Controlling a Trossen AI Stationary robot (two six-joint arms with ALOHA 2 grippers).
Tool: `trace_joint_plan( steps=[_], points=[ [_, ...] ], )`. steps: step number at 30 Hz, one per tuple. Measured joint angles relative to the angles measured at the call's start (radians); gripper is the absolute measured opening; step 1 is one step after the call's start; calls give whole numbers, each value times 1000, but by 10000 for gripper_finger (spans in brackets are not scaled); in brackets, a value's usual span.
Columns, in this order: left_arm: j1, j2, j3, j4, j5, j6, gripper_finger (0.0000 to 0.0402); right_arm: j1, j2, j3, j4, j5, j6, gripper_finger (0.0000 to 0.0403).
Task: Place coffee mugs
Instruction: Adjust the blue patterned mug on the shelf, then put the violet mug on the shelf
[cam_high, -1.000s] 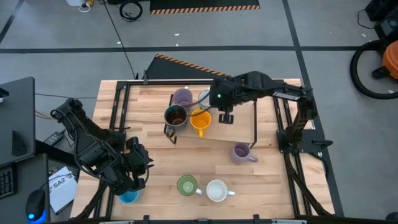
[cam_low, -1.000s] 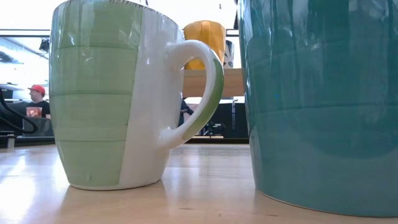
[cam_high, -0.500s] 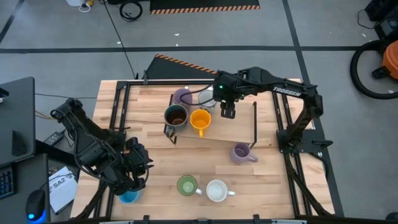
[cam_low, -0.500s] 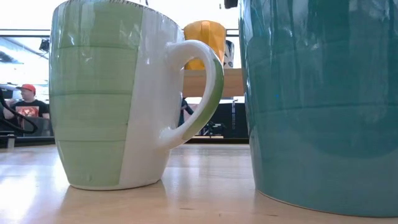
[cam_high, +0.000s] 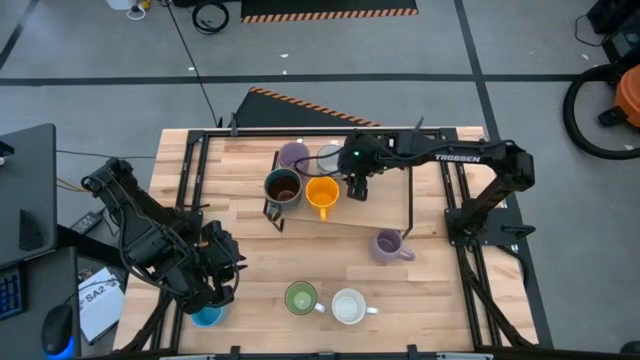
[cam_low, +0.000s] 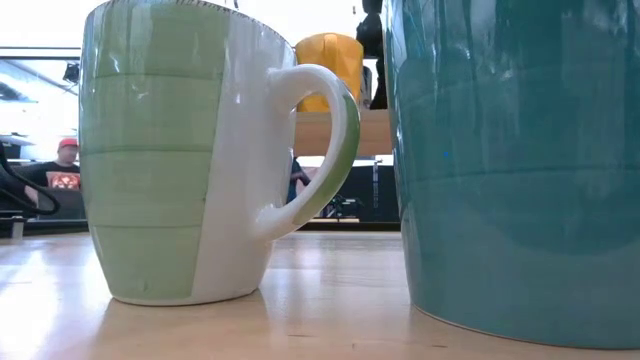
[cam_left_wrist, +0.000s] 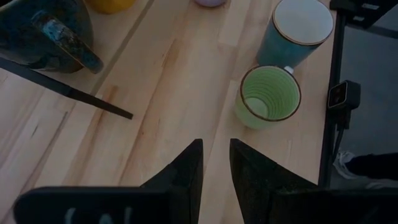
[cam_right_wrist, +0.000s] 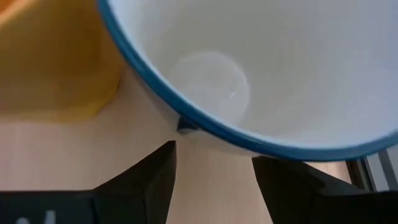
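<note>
Mugs sit in two groups on the worktop (cam_high: 250, 240) — four on the rack at 12 o'clock, four nearer us. Our right hand (cam_high: 356, 190) hangs at the blue-rimmed white mug (cam_right_wrist: 280, 74), beside the orange mug (cam_high: 321, 192), fingers apart, gripping nothing. Left hand (cam_left_wrist: 216, 163) waits released at 7 o'clock.

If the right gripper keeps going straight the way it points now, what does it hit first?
Most likely the white mug with the blue rim, which fills the right wrist view just past the open right gripper, with the orange mug beside it. Depth is hard to judge, so the shelf under it might come first.
</note>
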Motion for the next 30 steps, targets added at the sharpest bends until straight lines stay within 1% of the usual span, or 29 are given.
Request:
trace_joint_plan(
  steps=[2, 6, 12, 16, 19, 23, 26, 30],
  points=[
    [0, 0, 0, 0, 0, -6, 84, 0, 0, -22, 53, 0, -2, 208],
    [0, 0, 0, 0, 0, -19, 84, -4, 5, -28, 96, -1, -29, 201],
    [0, 0, 0, 0, 0, -25, 84, -6, 6, -28, 92, -7, -40, 199],
    [0, 0, 0, -1, 0, -21, 84, -6, -25, -28, 55, -1, -38, 199],
    [0, 0, 0, -2, -1, 9, 84, -4, -59, -28, -8, 2, -31, 198],
    [0, 0, 0, -3, -11, 55, 84, 19, -124, -28, -78, 2, 29, 198],
    [0, 0, 0, -3, -36, 90, 84, 62, -168, -28, -131, 2, 100, 198],
    [0, 0, 0, -3, -59, 155, 84, 160, -211, -28, -197, 2, 165, 198]
  ],
)
